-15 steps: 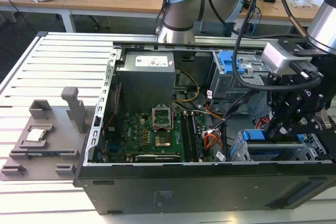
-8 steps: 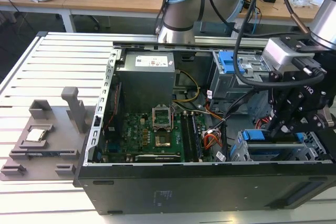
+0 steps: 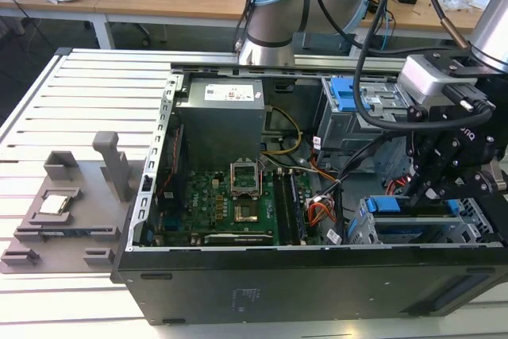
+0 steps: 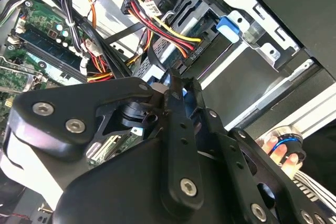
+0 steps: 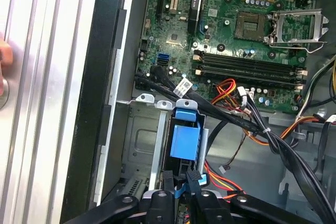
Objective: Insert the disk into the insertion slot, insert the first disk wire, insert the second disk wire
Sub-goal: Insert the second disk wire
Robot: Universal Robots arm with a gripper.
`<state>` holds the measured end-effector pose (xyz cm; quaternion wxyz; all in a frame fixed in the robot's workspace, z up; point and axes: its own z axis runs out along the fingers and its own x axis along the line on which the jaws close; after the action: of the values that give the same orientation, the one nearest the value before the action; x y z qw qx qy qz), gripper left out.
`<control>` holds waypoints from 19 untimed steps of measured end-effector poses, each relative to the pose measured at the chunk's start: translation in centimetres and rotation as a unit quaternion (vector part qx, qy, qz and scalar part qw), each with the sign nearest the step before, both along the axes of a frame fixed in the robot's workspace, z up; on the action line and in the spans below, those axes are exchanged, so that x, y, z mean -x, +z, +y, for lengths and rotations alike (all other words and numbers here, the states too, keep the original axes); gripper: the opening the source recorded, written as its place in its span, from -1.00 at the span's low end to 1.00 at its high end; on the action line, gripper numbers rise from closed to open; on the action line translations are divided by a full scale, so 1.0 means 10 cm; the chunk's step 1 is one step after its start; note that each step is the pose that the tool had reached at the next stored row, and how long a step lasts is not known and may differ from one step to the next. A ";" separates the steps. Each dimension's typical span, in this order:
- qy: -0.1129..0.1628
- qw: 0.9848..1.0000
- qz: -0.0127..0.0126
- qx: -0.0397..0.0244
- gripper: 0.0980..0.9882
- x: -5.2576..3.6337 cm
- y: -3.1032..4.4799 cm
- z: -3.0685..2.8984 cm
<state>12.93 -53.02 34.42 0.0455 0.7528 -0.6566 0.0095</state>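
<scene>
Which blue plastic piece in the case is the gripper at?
The disk's carrier in the low silver cage at the case's near corner; the gripper is right over it. The other blue piece, the latch plate, sits on the taller rear cage, untouched.

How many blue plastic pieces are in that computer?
2: a ridged blue plastic plate on the grey metal cage; a blue carrier in the silver metal cage by the black claw. More may hide.

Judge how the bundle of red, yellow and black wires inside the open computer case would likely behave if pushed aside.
The red, yellow and black wire bundle would probably flex rather than resist, since it curves loosely. It would likely spring back, being tethered at its black connector. It looks light, but might snag on the neighbouring black cables.
</scene>
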 end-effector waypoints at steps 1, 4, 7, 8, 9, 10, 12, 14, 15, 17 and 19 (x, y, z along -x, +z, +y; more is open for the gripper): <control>0.000 1.000 0.000 0.000 -0.75 0.000 0.000 0.000; 0.000 1.000 0.000 0.000 -0.75 0.000 0.000 0.000; 0.000 1.000 0.000 0.000 -0.75 0.000 0.000 0.000; 0.000 1.000 0.000 0.000 -0.73 0.000 0.000 0.000; 0.000 1.000 0.000 0.000 -0.73 0.000 0.000 0.000; 0.000 1.000 0.000 0.000 -0.62 0.000 0.000 0.000; 0.000 1.000 0.000 0.000 -0.90 0.000 0.000 0.000; 0.000 1.000 0.000 0.000 -0.98 0.000 0.000 0.000; 0.000 1.000 0.000 0.000 -0.98 0.000 0.000 0.000; 0.000 1.000 0.000 0.000 -0.98 0.000 0.006 -0.001; 0.000 1.000 0.000 0.000 -0.98 0.000 0.067 0.000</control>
<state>12.93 -53.02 35.09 0.0454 0.7528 -0.6567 0.0095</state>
